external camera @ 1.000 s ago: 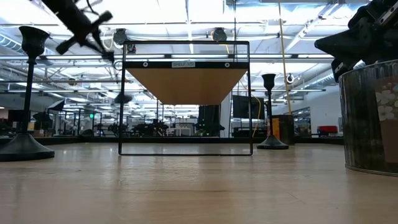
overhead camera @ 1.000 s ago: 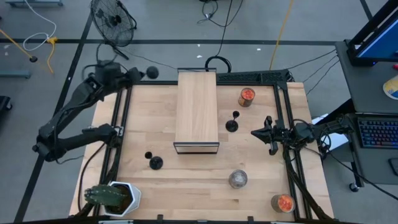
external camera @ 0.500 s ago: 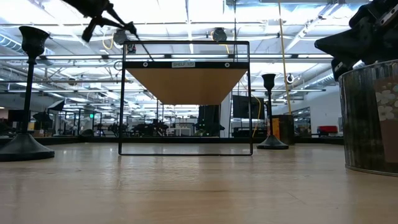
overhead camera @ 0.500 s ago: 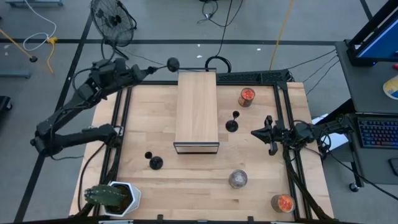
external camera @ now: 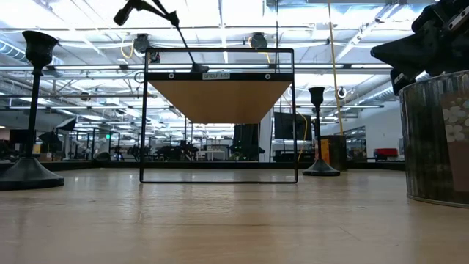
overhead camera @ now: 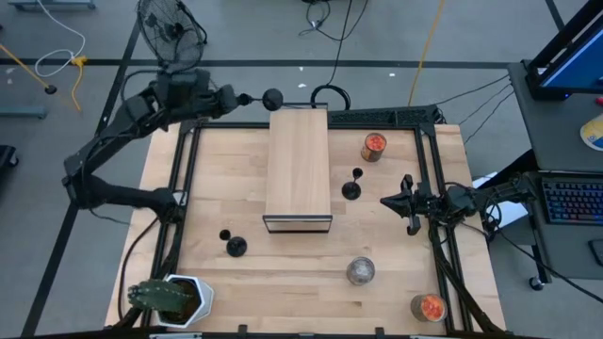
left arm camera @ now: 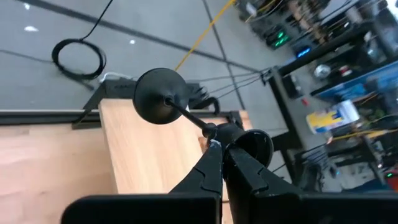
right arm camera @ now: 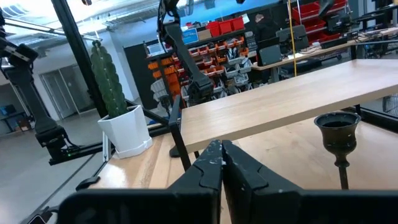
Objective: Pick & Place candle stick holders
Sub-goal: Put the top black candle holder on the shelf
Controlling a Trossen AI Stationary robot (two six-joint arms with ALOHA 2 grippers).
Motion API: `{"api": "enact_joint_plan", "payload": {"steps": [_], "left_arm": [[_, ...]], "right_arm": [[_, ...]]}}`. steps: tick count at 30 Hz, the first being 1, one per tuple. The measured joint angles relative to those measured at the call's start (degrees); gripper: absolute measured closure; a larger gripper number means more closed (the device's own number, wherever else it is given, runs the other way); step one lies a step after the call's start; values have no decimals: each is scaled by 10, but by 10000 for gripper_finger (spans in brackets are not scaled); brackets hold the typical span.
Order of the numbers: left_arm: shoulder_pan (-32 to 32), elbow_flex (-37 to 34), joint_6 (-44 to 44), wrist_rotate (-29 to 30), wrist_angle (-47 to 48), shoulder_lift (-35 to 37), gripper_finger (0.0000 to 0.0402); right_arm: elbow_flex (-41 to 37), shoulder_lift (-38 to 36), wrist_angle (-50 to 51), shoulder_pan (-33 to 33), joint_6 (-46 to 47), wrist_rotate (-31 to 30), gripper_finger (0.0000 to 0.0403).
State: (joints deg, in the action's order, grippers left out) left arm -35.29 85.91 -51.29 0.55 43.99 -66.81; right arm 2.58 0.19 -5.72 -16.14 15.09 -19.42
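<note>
**Holding one candle stick holder above the far end of the shelf**

The left gripper [overhead camera: 236,99] is raised over the far left corner of the table [overhead camera: 283,292], its fingers [left arm camera: 211,165] clamped on the thin stem of a carried candle stick holder [overhead camera: 272,98]. That holder lies tilted nearly sideways in the air, its round base pointing away from the gripper and hanging just past the far left corner of the wooden shelf [overhead camera: 298,160]. In the left wrist view the base [left arm camera: 159,94] shows as a dark disc above the shelf's pale top, with the cup end close to the fingers.

Two more holders stand upright on the table. One candle stick holder by the shelf's right side [overhead camera: 351,188] sits between the shelf and the right arm. Another candle stick holder near the left front [overhead camera: 235,246] stands on the boards just ahead of the shelf's near left corner.

The right gripper [overhead camera: 391,201] waits low over the right side of the table, its fingers pressed together on nothing, pointing toward the shelf.

An orange-filled jar [overhead camera: 374,146] stands at the far right, a second orange jar [overhead camera: 429,307] at the near right corner, and a silvery round jar [overhead camera: 360,271] between them. A potted cactus [overhead camera: 170,299] sits at the near left corner.
</note>
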Motion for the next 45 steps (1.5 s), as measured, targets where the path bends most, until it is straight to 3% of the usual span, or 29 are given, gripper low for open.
{"api": "enact_joint_plan", "payload": {"steps": [11,19,27,45], "left_arm": [[14,130,-43,-40,96,-123,400],[13,194,-86,-59,145,-173,400],[33,205,-145,-97,174,-176,400],[209,204,-282,-114,305,-171,400]], "right_arm": [[0,0,0,0,-32,0,403],[0,0,0,0,-43,0,403],[0,0,0,0,-43,0,403],[0,0,0,0,-43,0,403]]}}
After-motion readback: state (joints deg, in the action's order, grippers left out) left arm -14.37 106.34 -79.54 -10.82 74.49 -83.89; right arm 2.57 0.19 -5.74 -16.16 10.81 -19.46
